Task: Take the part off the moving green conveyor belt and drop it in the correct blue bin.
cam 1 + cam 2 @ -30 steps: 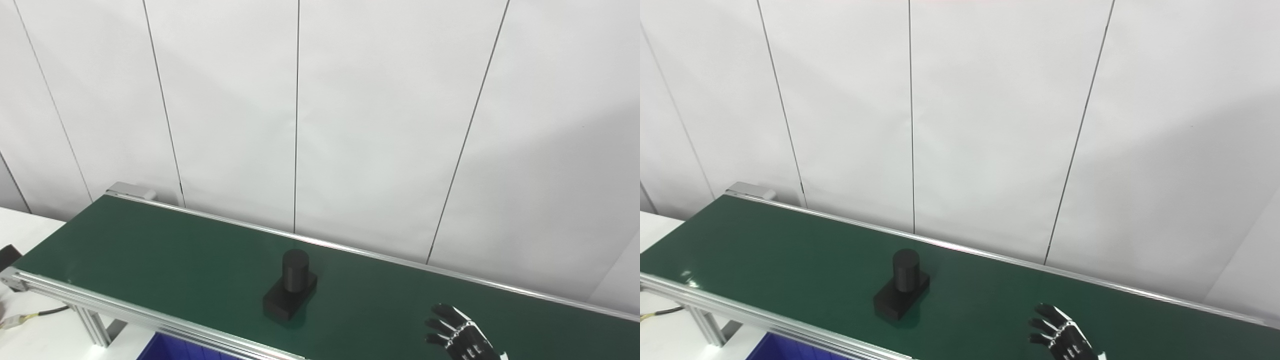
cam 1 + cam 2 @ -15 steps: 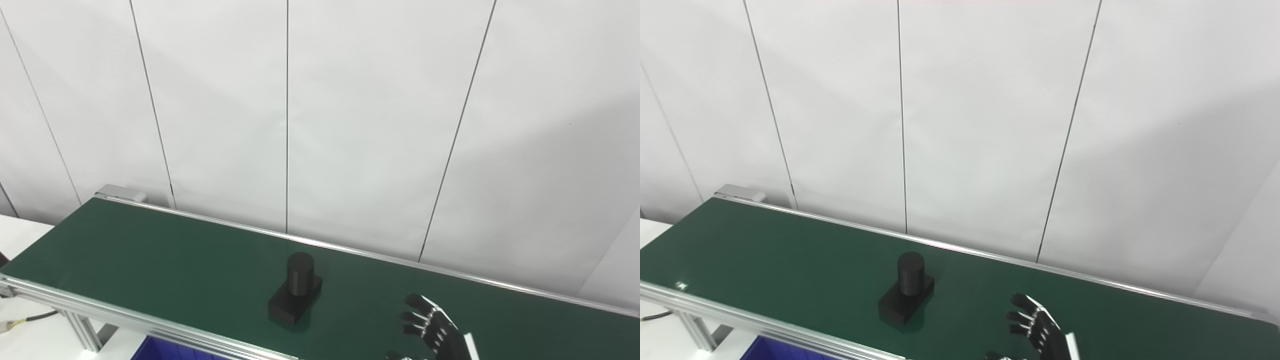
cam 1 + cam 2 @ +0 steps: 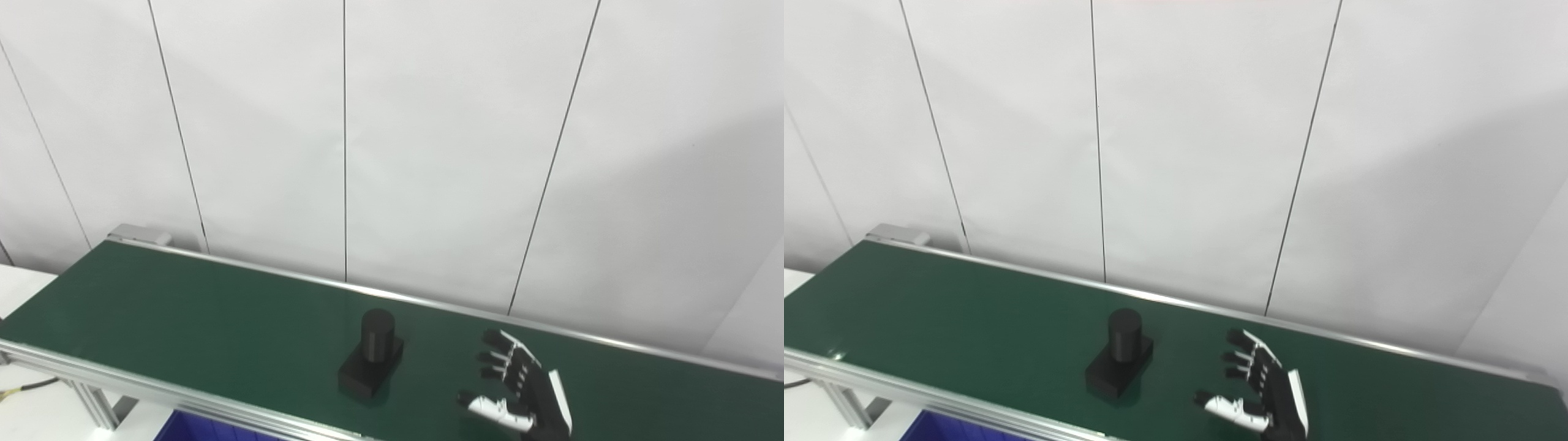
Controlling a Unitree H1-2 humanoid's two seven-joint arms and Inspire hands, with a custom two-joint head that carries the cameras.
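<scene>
We find the part [image 3: 372,364] standing mid-belt [image 3: 184,312], nearer the front edge. Our right hand [image 3: 520,392] hovers beside it, fingers spread, empty. We should close squarely around the upright cylinder, matching belt travel. Left hand unseen.

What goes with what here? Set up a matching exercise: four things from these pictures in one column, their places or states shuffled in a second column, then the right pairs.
Things
1. black part
2. right robot hand
3. blue bin
4. conveyor belt

Places or states
A. open, fingers spread, over the belt, holding nothing
B. green, running along the white wall
C. upright cylinder on a flat block, resting on the belt
D. only a corner shows, below the belt's near rail

Pairs: 1-C, 2-A, 3-D, 4-B
</scene>
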